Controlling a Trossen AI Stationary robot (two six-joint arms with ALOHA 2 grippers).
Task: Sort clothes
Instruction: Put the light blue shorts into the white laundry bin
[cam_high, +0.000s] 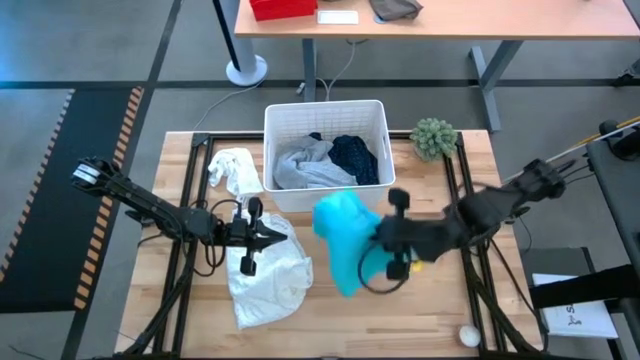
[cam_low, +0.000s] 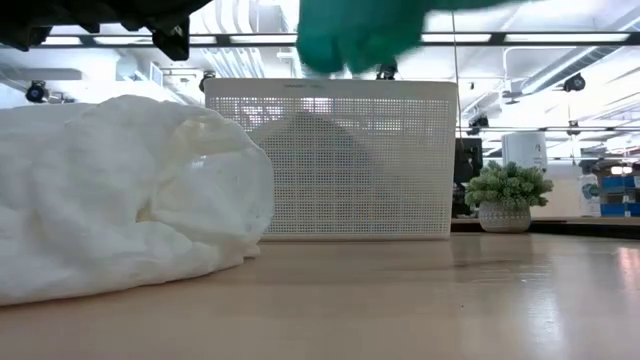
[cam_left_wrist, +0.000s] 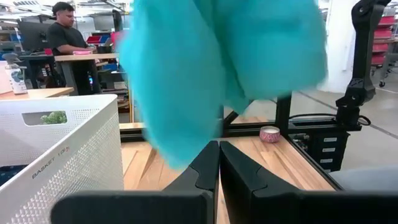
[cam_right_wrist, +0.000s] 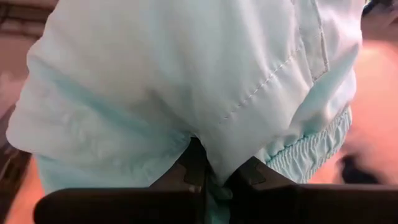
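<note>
The right hand (cam_high: 385, 238) was clamped on a turquoise piece (cam_high: 340, 238), its two dark fingers (cam_right_wrist: 193, 168) pinching the fabric, which hung in the air over the middle of the desk (cam_high: 400, 310), in front of the white basket (cam_high: 325, 120). The left hand (cam_high: 280, 234) was closed with nothing in its grip, its fingers (cam_left_wrist: 208, 168) pressed together, hovering over a white shirt (cam_high: 268, 270) that lay crumpled on the desk toward the near left side. A small white cloth (cam_high: 235, 170) rested just beside the basket's left wall, near the far left corner. Inside the basket, which stood at the middle of the far edge, lay a grey tee (cam_high: 305, 168) on the left and a navy dotted shirt (cam_high: 357, 158) on the right. A small green potted plant sat just to the right of the basket at the far edge. A small round object (cam_high: 468, 336) lay near the front right corner. In the room beyond, a person (cam_left_wrist: 65, 34) stood at another table.
</note>
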